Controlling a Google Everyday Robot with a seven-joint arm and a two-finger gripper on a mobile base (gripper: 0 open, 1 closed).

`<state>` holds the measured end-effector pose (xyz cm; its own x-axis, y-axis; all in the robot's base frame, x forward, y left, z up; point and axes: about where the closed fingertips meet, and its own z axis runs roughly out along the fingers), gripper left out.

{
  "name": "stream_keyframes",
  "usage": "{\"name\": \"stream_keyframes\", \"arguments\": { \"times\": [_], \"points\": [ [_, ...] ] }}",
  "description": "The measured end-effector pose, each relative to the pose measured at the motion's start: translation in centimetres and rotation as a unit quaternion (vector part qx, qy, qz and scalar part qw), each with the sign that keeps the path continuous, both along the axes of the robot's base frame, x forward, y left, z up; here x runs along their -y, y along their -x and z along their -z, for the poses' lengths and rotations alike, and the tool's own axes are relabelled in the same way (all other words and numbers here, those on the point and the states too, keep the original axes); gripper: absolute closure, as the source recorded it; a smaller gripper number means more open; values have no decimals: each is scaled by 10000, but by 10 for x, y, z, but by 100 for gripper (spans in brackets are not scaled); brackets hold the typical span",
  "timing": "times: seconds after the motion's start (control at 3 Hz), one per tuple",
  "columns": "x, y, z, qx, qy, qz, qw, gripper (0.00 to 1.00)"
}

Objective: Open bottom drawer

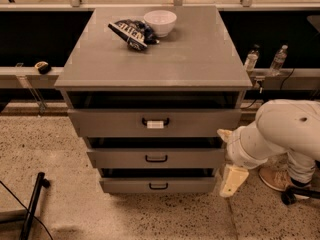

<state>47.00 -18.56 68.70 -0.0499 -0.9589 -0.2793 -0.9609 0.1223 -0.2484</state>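
Here, gripper (233,180) beside flat bottom drawer (158,185).

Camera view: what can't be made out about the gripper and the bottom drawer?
The gripper, low at the right end of the bottom drawer: touching it or not, unclear at this angle.
Interior of the bottom drawer: hidden under the middle drawer.
The arm: cut off by the right edge.

You've got open floor (150,215) in front of the bottom drawer (125,185). The gripper (233,180) sits just beside its right end. The black stand (33,204) is well left.
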Motion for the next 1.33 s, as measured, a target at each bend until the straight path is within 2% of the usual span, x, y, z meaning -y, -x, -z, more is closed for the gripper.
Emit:
{"name": "stream_keyframes", "arguments": {
  "times": [0.33, 0.67, 1.0, 1.33],
  "points": [
    [0, 0, 1, 3, -3, -4, 10000, 0],
    [2, -5, 67, -96, -229, -79, 9997, 0],
    [9, -2, 157, -39, -566, -221, 9981, 0],
    [0, 7, 197, -263, -769, -246, 9964, 0]
  ]
}}
